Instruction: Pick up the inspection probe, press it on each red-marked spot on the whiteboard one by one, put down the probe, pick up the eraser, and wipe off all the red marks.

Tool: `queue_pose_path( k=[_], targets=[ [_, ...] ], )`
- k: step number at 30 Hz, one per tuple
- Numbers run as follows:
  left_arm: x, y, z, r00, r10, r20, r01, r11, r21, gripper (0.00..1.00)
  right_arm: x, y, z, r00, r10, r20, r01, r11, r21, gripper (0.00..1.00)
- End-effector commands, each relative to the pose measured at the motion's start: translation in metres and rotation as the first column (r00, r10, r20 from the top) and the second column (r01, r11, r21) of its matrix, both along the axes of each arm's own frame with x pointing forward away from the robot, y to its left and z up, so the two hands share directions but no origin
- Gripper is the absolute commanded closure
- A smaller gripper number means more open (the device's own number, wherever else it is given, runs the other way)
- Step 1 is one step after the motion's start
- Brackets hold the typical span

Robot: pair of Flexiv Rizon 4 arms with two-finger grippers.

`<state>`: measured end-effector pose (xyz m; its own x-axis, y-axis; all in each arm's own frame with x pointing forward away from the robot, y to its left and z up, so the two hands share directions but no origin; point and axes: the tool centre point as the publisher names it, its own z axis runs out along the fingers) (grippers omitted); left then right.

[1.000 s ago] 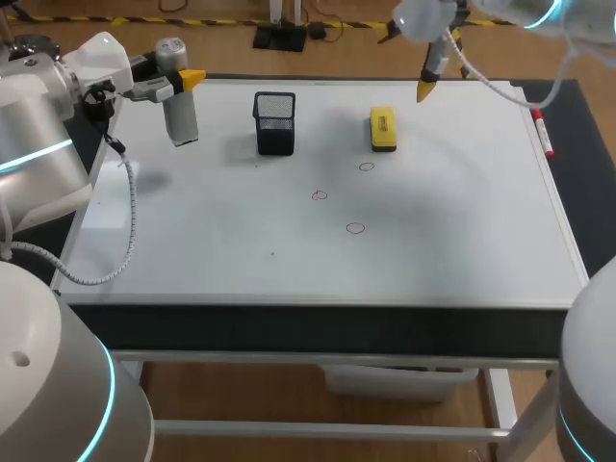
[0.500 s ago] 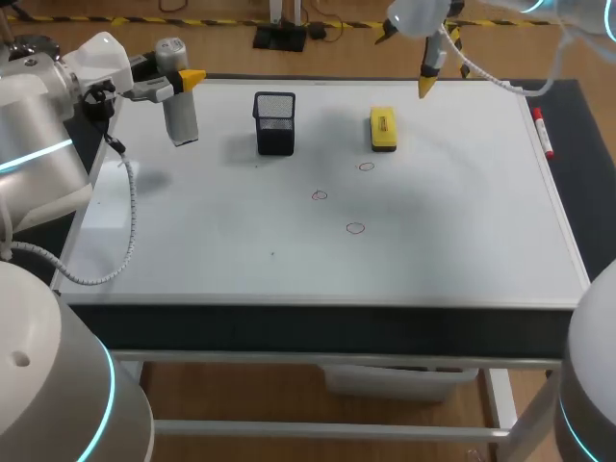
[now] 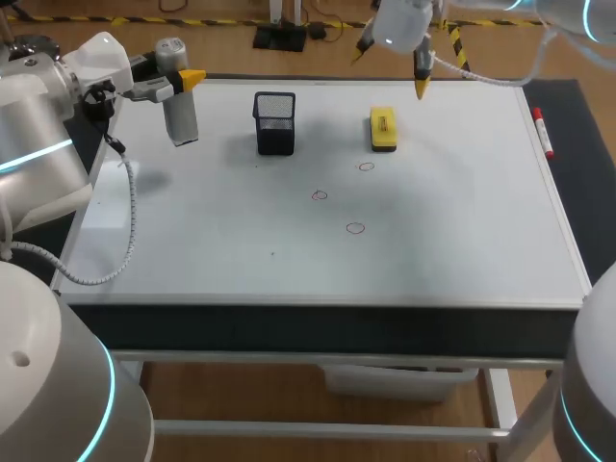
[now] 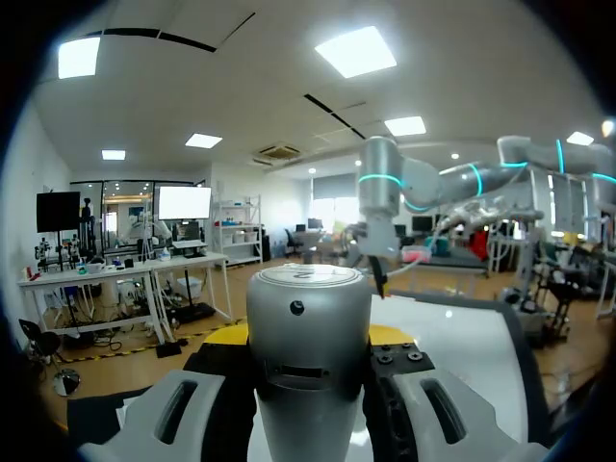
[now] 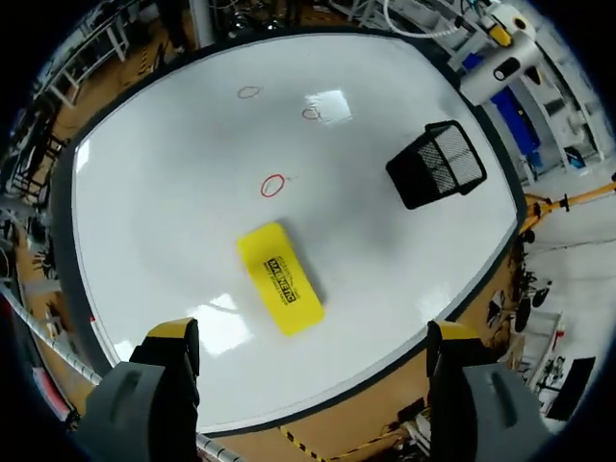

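My left gripper (image 3: pixel 183 85) is shut on the silver cylindrical inspection probe (image 3: pixel 179 108) and holds it in the air over the whiteboard's (image 3: pixel 462 221) far left corner. In the left wrist view the probe (image 4: pixel 310 356) fills the space between the fingers of that gripper (image 4: pixel 310 334). The yellow eraser (image 3: pixel 383 129) lies at the board's far middle. My right gripper (image 3: pixel 390 67) hangs open above and just behind it. From the right wrist, the eraser (image 5: pixel 280 291) lies on the board ahead of the open gripper (image 5: pixel 313 346). Three small red circles (image 3: pixel 366 166) (image 3: pixel 320 195) (image 3: pixel 355 228) mark the board's middle.
A black mesh cup (image 3: pixel 275 122) stands on the board left of the eraser, also seen from the right wrist (image 5: pixel 438 164). A red marker (image 3: pixel 545 133) lies along the board's right edge. The board's front edge meets a dark table rim (image 3: pixel 318 327).
My right gripper has moved left and turned, coming over the far edge behind the eraser. The left arm and the probe have stayed still.
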<state>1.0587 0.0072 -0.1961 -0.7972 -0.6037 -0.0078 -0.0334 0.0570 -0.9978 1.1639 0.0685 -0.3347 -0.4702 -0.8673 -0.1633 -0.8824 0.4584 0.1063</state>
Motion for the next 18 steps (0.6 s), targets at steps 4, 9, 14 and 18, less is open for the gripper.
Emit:
queue_pose_path(
  k=[4,9,14,18],
  targets=[
    [0.000,-0.001,-0.001,1.000,0.004,0.006,-0.004,1.000,-0.004,1.00,-0.008,-0.003,-0.008,0.980,0.197,0.013,-0.197,0.980,-0.008,0.00],
    [0.000,-0.001,-0.001,1.000,0.004,0.006,-0.004,1.000,-0.004,1.00,-0.013,-0.009,-0.020,0.956,0.289,0.044,-0.289,0.957,-0.013,0.00],
    [0.000,-0.001,-0.001,1.000,0.004,0.006,-0.004,1.000,-0.004,1.00,-0.016,-0.013,-0.032,0.944,0.326,0.051,-0.326,0.945,-0.016,0.00],
    [0.000,-0.001,-0.001,1.000,0.004,0.006,-0.004,1.000,-0.004,1.00,-0.020,-0.012,-0.043,0.934,0.355,0.039,-0.353,0.934,-0.052,0.00]
  ],
)
